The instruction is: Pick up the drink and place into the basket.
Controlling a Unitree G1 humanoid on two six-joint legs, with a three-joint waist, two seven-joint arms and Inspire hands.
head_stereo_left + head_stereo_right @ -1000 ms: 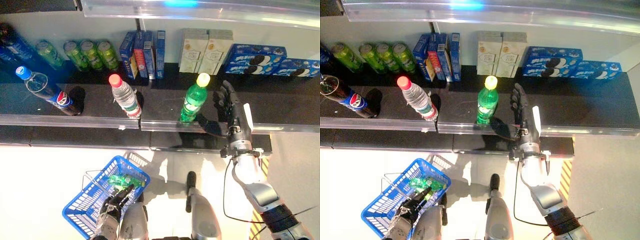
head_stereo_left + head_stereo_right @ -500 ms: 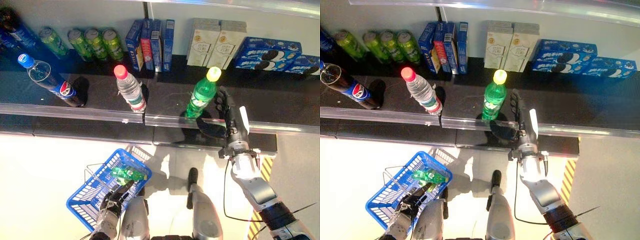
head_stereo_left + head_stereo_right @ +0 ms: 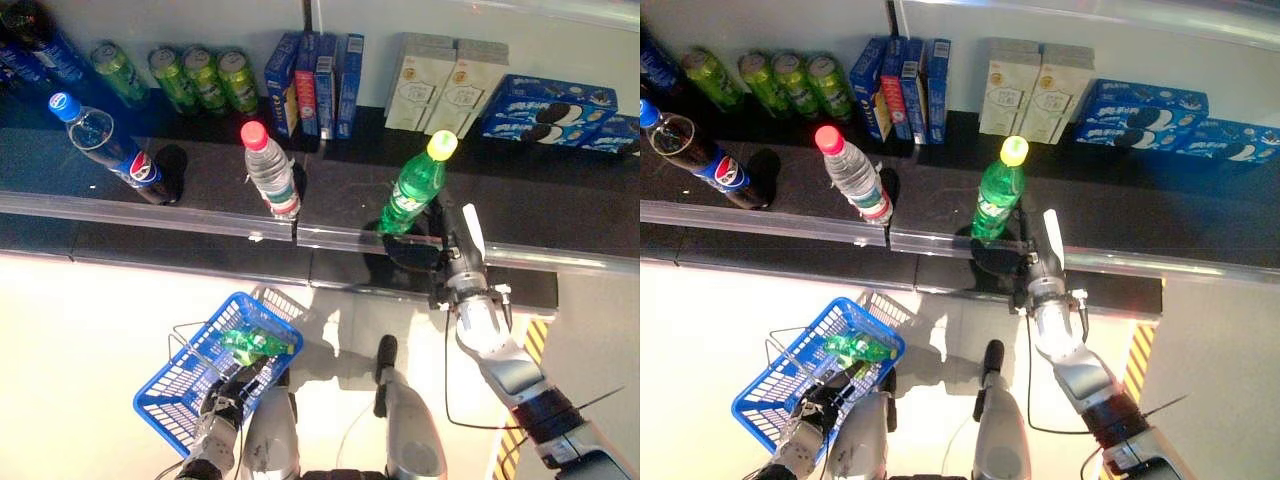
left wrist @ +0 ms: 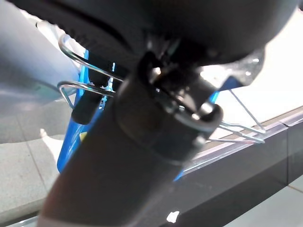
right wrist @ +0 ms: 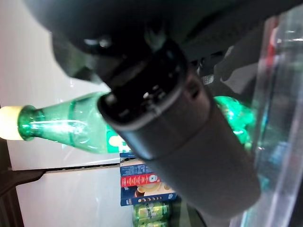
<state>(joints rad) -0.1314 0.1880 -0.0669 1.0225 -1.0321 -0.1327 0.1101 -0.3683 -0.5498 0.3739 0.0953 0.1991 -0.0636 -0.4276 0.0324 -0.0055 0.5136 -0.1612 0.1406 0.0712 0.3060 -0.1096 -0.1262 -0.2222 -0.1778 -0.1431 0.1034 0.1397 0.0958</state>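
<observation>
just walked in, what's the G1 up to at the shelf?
It's picking drinks into a basket. The right hand is at the base of the green bottle with the yellow cap, which stands upright at the front edge of the black shelf; the thumb lies across the bottle in the wrist view, but a closed grasp isn't clear. The left hand holds the blue basket by its wire handle down low, with one green bottle already lying inside.

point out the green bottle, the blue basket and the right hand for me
green bottle (image 3: 412,190), left eye view, on its label at mid-body
blue basket (image 3: 165,395), left eye view, on its mesh side
right hand (image 3: 1037,270), right eye view, on the back of the hand beside the bottle
</observation>
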